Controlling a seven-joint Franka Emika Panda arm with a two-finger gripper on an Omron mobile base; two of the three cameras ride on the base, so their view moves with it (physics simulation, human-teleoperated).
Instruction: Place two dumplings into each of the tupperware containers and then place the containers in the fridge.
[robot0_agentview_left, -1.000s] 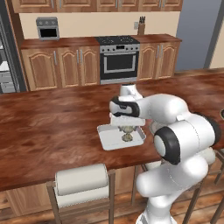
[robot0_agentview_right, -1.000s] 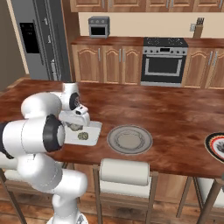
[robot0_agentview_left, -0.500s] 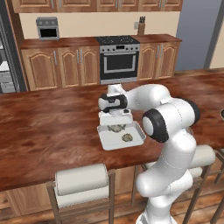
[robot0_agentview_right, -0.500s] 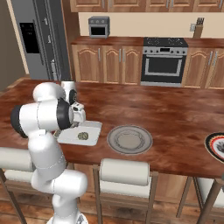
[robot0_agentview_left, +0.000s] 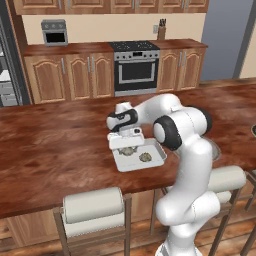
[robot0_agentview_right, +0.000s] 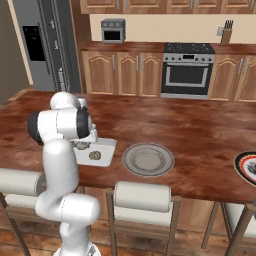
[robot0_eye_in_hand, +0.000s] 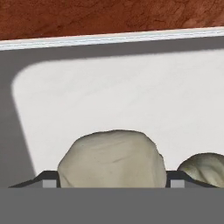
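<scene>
2 lumpy beige dumplings (robot0_eye_in_hand: 111, 158), smooth white rectangular tray (robot0_eye_in_hand: 131, 96), glossy wooden counter (robot0_agentview_left: 55, 150)

A white robot arm with dark joints rises from the lower right of the left base view, bends at a large elbow near the centre, and reaches left across the middle of the frame. Its gripper (robot0_agentview_left: 127, 145) points straight down, just left of centre. In the hand view the two dark fingertips (robot0_eye_in_hand: 46, 179) sit wide apart along the bottom edge.

Grey plate (robot0_agentview_right: 148, 160) on wood counter (robot0_agentview_right: 200, 135); striped plate (robot0_agentview_right: 247, 167) far right; oven (robot0_agentview_left: 136, 70), microwave (robot0_agentview_left: 55, 32) on far wall.
</scene>
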